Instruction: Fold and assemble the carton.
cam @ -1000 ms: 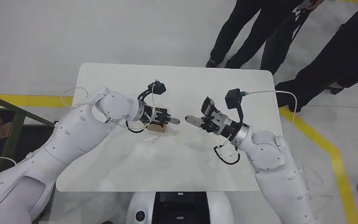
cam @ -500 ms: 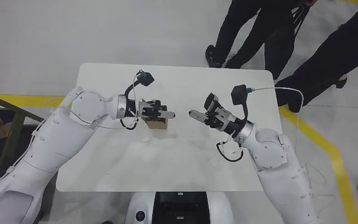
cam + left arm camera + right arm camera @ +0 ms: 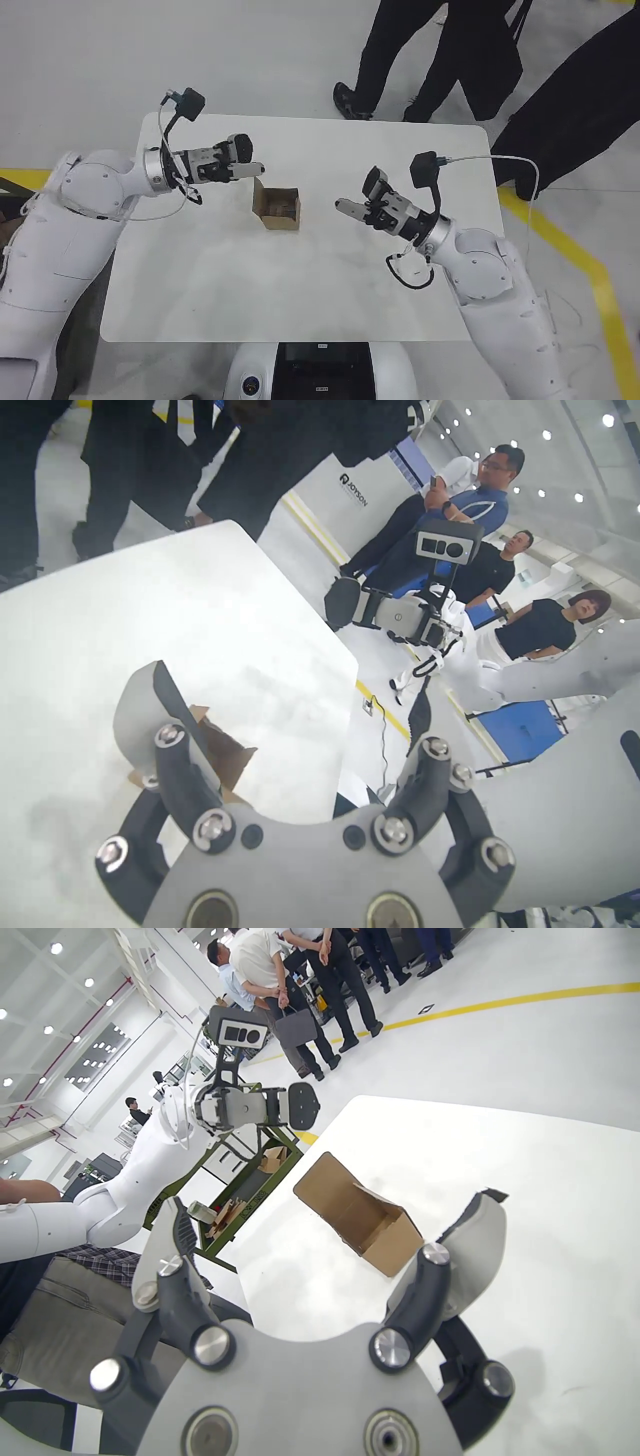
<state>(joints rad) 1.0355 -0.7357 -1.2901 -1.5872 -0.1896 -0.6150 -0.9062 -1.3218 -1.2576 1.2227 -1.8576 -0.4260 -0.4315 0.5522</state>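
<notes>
Carton (image 3: 277, 206) stands on the desk (image 3: 200, 290) near its middle. It is brown card, mouth upward, top flaps unclosed. You have it between the two arms, touched by neither.

Left fingers (image 3: 248, 170) are spread wide with nothing held. They hang over the desk near the carton's far-left corner, apart from it.

Right fingers (image 3: 345, 209) are likewise spread wide and empty. They sit on the carton's opposite side, near but clear of it, tips pointed toward its open mouth.
</notes>
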